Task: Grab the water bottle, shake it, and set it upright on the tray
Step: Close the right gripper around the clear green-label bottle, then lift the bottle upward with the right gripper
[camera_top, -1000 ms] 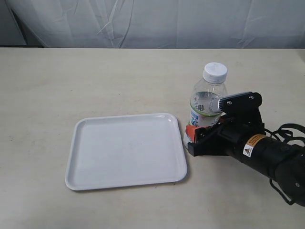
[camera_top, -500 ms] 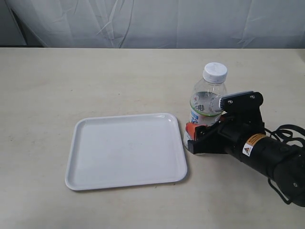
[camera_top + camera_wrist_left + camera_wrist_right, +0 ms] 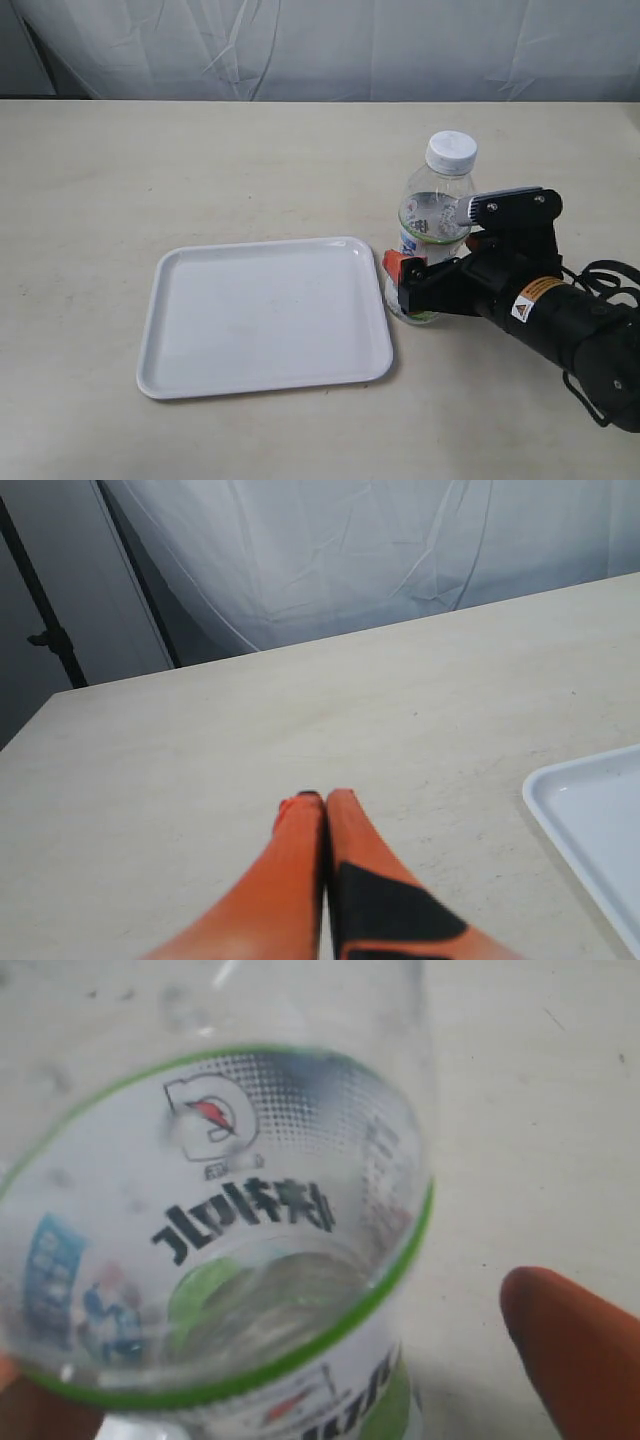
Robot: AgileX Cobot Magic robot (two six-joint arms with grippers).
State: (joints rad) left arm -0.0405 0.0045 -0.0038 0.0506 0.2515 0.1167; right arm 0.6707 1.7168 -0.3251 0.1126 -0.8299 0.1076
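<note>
Two arms make up the rig, and one of them, the right arm (image 3: 560,320), appears in the exterior view. It reaches in from the right, low over the beige table (image 3: 200,160), and carries the right gripper (image 3: 418,287). The jaws of this gripper are spread to either side of the lower body of the water bottle (image 3: 433,205).

One orange fingertip (image 3: 393,263) shows at the tray-facing side of the bottle, level with the label (image 3: 410,243). The opposite fingertip is hidden behind the bottle.

In the right wrist view the water bottle (image 3: 230,1230) fills most of the frame. One orange finger (image 3: 575,1350) stands clear of the bottle wall, with bare table between them. A sliver of orange at the opposite side lies against or behind the plastic, and contact there cannot be resolved. The jaws are therefore apart around the bottle, not clamped on it.

The water bottle stands upright on the table with its white cap (image 3: 451,152) uppermost. Its base is just beside the right edge of the tray (image 3: 265,315) and outside the rim. Whether base and rim touch cannot be told. The tray lies flat on the table, left of the bottle.

The left gripper (image 3: 325,802) is seen only in the left wrist view. Its orange fingers are pressed together tip to tip above the table. A rounded corner of the tray (image 3: 600,820) is also in that view, apart from the fingers.

A white curtain (image 3: 350,50) hangs behind the far table edge. A black cable (image 3: 605,268) loops beside the right arm.
</note>
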